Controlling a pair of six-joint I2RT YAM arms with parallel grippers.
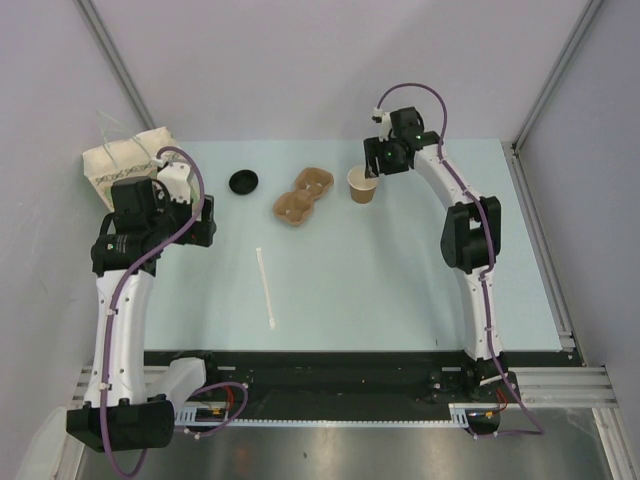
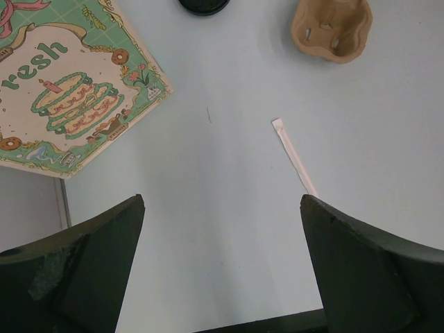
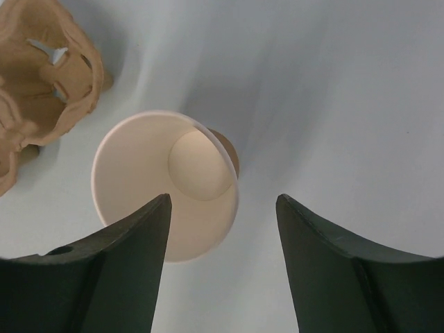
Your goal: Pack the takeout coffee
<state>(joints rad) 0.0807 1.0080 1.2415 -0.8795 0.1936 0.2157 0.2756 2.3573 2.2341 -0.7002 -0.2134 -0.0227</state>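
- Top view: the paper cup (image 1: 362, 185) stands near the far edge of the bench (image 1: 400, 290), right of centre, just beside the right end of the pulp carrier (image 1: 303, 195). It is uncovered.
- The black lid (image 1: 243, 181) lies on the bench left of the carrier, apart from the cup.
- The right wrist view alone shows the white inside of the cup (image 3: 166, 184) and the grasp geometry. The right hand (image 3: 223, 201) has its fingers apart, one over the cup mouth and one outside the wall. They are not clamped.
- The left wrist view alone shows the left hand (image 2: 222, 201) with its fingers wide apart and nothing between them.
- That view also shows the print on the paper bag (image 2: 69, 90) at the far left corner; the top view shows only a pale bag.
- The white stir stick (image 1: 265, 287) lies mid-bench, well apart from the cup.
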